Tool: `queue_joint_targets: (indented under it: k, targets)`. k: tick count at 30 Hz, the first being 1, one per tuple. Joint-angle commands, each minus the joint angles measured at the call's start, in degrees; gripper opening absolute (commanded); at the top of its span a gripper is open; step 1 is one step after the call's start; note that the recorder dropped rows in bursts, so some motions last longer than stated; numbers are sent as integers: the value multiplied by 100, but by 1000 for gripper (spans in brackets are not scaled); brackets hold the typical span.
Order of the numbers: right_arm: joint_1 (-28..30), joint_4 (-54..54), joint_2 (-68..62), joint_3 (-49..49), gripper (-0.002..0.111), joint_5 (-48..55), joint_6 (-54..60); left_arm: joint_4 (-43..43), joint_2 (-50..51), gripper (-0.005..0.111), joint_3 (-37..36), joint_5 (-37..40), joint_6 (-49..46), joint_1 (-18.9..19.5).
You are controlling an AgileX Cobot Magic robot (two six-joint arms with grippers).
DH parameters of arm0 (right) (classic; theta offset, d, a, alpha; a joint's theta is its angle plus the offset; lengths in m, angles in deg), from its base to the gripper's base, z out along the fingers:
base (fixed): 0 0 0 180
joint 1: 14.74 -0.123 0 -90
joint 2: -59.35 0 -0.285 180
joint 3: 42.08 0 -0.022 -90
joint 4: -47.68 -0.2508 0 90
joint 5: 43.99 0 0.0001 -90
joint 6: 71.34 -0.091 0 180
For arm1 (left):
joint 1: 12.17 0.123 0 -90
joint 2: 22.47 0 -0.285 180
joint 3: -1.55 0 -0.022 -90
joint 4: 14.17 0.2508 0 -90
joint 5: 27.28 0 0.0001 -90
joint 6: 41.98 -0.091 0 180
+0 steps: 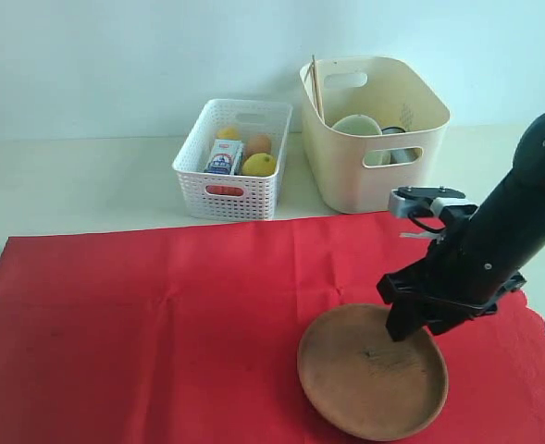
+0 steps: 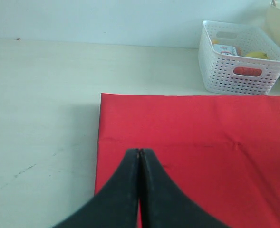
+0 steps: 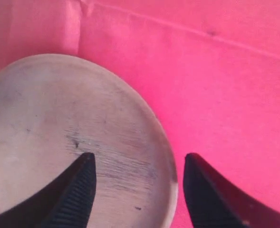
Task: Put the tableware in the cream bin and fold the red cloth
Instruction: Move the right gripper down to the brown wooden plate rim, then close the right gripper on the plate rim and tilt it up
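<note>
Brown plate [image 1: 372, 372] lies on the red cloth [image 1: 142, 314]. I think it is the only dish not yet in the cream bin [image 1: 351, 180]. My right pincer [image 3: 139, 160] tilts down over its rim, jaws wide, one on each side. Next I must lower it and pinch the rim. My left pincer [image 2: 140, 153] is closed and empty, by the cloth's edge.

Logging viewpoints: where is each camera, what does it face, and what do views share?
Exterior: raised, looks down across the cloth to basket and bin; right gripper over the plate.
Left wrist: low over the cloth's edge, facing the basket; shut left gripper.
Right wrist: close above the plate; open jaws straddle its rim.
Shared: plate, exterior and right wrist.
</note>
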Motion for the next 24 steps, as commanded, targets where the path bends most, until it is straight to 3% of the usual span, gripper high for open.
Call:
queue_joint_targets:
  k: [1,11,24]
  targets:
    - [17,1,-142,-100,54,201,169,-38,-30,0,25,-60,23,-44]
    - [17,83,-200,-111,54,93,169,-38,-30,0,25,-60,23,-44]
    - [17,-563,-630,-111,53,596,984,-38,-30,0,25,-60,23,-44]
